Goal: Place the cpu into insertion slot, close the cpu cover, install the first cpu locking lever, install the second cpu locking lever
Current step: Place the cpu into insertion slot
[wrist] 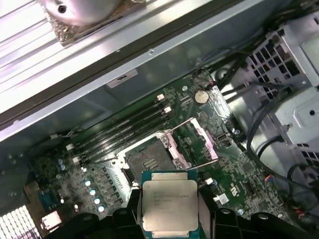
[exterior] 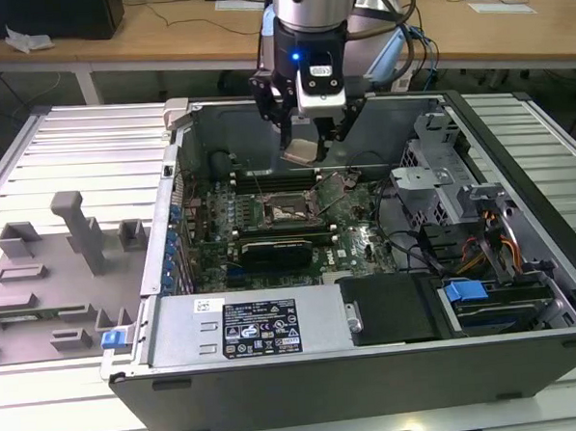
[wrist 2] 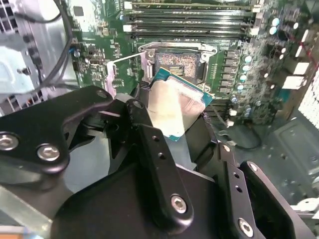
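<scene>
Open desktop computer case (exterior: 373, 370) lying on a slatted metal table (exterior: 81, 139), with the robot arm reaching in from above. The gripper (exterior: 304, 149) is clamped on the cpu (exterior: 301, 153), its black fingers (wrist: 124, 221) pressing two opposite edges of the chip. In both wrist views the cpu (wrist: 169, 204) (wrist 2: 174, 107) shows its pale metal top and a thin green rim, and the gripper (wrist: 170, 221) (wrist 2: 177, 129) holds it in the air, clear of the board. The insertion slot (exterior: 286, 208) sits near the middle of the green circuit board (exterior: 357, 236), just on the near side of the long black memory sticks (wrist: 124, 129). It lies uncovered, its dark frame and contact field exposed in both wrist views (wrist: 147, 162) (wrist 2: 177, 62). The cpu cover (wrist: 178, 151) is swung up and stands open along one side of the slot, its square window showing the board behind it. The chip hangs above the slot without touching it. A grey moulded parts tray (exterior: 68, 256) lies on the table at the exterior view's left, right beside the case.
</scene>
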{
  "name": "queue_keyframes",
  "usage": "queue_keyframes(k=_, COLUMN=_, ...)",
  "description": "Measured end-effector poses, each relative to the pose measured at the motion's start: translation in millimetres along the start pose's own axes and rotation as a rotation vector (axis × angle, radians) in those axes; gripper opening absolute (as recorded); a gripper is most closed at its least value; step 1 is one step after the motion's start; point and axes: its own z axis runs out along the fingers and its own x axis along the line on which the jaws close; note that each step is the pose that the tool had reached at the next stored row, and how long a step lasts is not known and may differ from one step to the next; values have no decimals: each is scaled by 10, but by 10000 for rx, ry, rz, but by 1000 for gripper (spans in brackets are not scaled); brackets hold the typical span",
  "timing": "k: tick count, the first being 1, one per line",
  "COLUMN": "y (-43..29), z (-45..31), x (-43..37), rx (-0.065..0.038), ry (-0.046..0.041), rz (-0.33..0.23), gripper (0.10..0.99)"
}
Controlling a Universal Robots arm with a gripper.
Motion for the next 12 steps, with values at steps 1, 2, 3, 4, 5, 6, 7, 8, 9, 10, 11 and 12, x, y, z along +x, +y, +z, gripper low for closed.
queue_keyframes(k=1, y=0, z=3, x=0, rx=-4, ry=-27, rz=304, gripper=541)
queue_keyframes(k=2, y=-1, z=8, x=0, rx=-10, ry=-57, rz=644, gripper=541)
queue_keyframes(k=3, y=-1, z=11, x=0, rx=-14, ry=-78, rz=886, gripper=541)
queue_keyframes(k=4, y=-1, z=15, x=0, rx=-17, ry=-100, rz=1141, gripper=541)
queue_keyframes(k=5, y=-1, z=17, x=0, rx=-20, ry=-115, rz=1310, gripper=541)
queue_keyframes(k=6, y=-2, z=22, x=0, rx=-25, ry=-141, rz=1609, gripper=541)
queue_keyframes(k=7, y=-2, z=27, x=0, rx=-29, ry=-171, rz=1949, gripper=541)
queue_keyframes(k=8, y=-3, z=29, x=-1, rx=-31, ry=-185, rz=2119, gripper=541)
queue_keyframes(k=9, y=-3, z=33, x=-1, rx=-34, ry=-201, rz=2295, gripper=541)
queue_keyframes(k=10, y=-3, z=37, x=-1, rx=-38, ry=-225, rz=2567, gripper=541)
queue_keyframes(k=11, y=-4, z=41, x=-1, rx=-42, ry=-247, rz=2820, gripper=541)
queue_keyframes(k=12, y=-4, z=44, x=-1, rx=-44, ry=-262, rz=2990, gripper=541)
